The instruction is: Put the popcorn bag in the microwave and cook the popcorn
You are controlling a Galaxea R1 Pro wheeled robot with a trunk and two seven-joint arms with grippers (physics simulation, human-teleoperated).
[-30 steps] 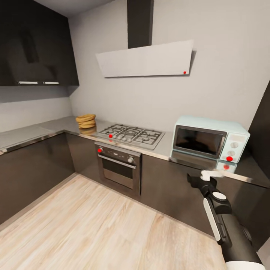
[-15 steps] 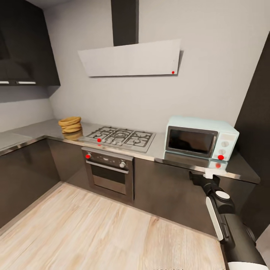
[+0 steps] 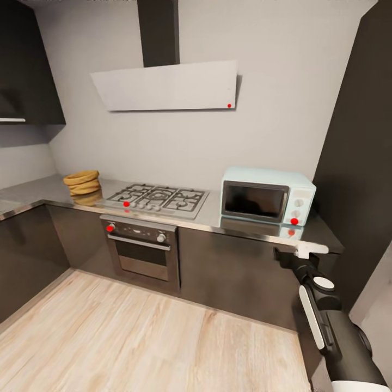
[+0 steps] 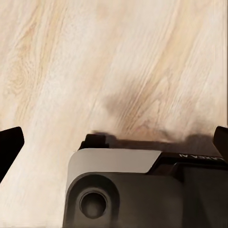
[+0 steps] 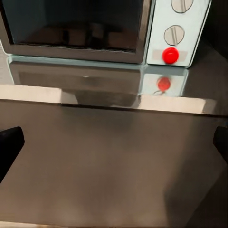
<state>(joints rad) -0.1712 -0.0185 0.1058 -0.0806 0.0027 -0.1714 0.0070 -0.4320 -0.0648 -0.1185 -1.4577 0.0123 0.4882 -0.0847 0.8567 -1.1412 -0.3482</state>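
- Standing on the countertop point(image 3: 215, 218) to the right of the gas hob point(image 3: 159, 198): the pale-blue microwave point(image 3: 267, 195), door shut, red button at the bottom of its knob panel.
- Seen closer from the right wrist: microwave point(image 5: 102, 31) front mirrored in the glossy slab, dark cabinet front below.
- No popcorn bag to be found; stack of tan bowls point(image 3: 82, 182) near the counter corner is something else.
- Right gripper point(image 3: 306, 251) raised just before the counter edge, below the microwave; fingers wide apart, empty.
- Left gripper pointed at the wooden floor point(image 4: 114, 61), spread wide, empty.
- Judged barely begun: bag to locate and grasp, door to open, bag to load, heating to start.
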